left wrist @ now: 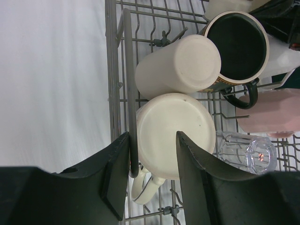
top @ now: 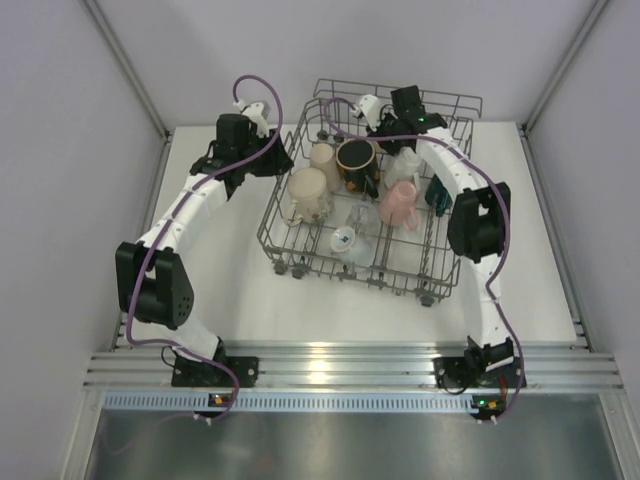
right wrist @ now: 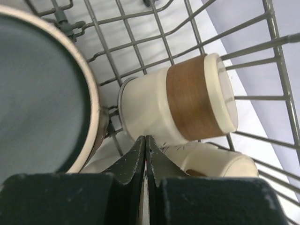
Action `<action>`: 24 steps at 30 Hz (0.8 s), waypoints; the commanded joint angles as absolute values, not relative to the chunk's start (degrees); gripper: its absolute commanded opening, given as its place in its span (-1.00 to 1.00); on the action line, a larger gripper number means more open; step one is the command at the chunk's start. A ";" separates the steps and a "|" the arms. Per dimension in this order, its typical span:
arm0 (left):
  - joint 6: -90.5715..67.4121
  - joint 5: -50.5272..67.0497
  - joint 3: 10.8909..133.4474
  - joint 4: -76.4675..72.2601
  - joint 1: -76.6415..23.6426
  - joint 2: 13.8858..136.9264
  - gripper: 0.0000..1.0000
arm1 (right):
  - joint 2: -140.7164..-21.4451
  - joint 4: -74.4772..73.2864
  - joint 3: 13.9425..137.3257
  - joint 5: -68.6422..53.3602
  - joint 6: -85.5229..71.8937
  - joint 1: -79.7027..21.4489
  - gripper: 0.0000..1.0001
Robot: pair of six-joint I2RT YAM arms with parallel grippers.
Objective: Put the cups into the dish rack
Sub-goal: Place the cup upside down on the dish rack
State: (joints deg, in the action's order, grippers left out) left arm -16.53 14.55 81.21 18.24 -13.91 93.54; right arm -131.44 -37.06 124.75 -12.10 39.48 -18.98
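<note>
The grey wire dish rack [top: 268, 225] holds several cups: a cream mug [top: 308, 195] turned bottom up, a cream cup [top: 325, 160] on its side, a black mug with a tan rim [top: 357, 160], a pink cup [top: 400, 200], a dark green cup [top: 438, 190] and a clear glass [top: 362, 215]. My left gripper [left wrist: 152, 178] is open, its jaws straddling the rack's left rim wire [left wrist: 131, 117] and the edge of the cream mug [left wrist: 176, 133]. My right gripper [right wrist: 145, 140] is shut and empty, its tips touching or just short of a brown-banded cup [right wrist: 187, 101] lying on its side beside the black mug [right wrist: 42, 93].
A small white cup [top: 343, 238] sits near the rack's front. Grey walls close in the white table [top: 220, 270] on the left, right and back. The rack's raised far wall [top: 450, 105] stands behind the right wrist.
</note>
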 commanded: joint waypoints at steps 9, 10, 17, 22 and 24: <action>-17.49 19.16 83.50 11.43 -14.85 93.08 -0.06 | -140.80 -40.60 136.14 -11.70 36.56 -18.10 -0.97; -17.49 18.90 83.50 11.34 -14.85 92.99 -0.06 | -140.97 -40.52 136.06 -10.38 36.56 -18.19 -0.97; -18.10 19.42 83.41 10.63 -14.85 93.51 -0.06 | -137.83 -37.89 132.90 -9.22 36.74 -18.02 -0.98; -18.28 19.51 83.23 10.28 -14.85 94.04 -0.06 | -132.54 -30.94 127.00 -10.72 35.34 -18.02 -0.99; -18.54 19.60 82.97 10.28 -14.85 94.04 -0.06 | -131.14 -29.63 127.96 -10.63 33.94 -17.84 -0.99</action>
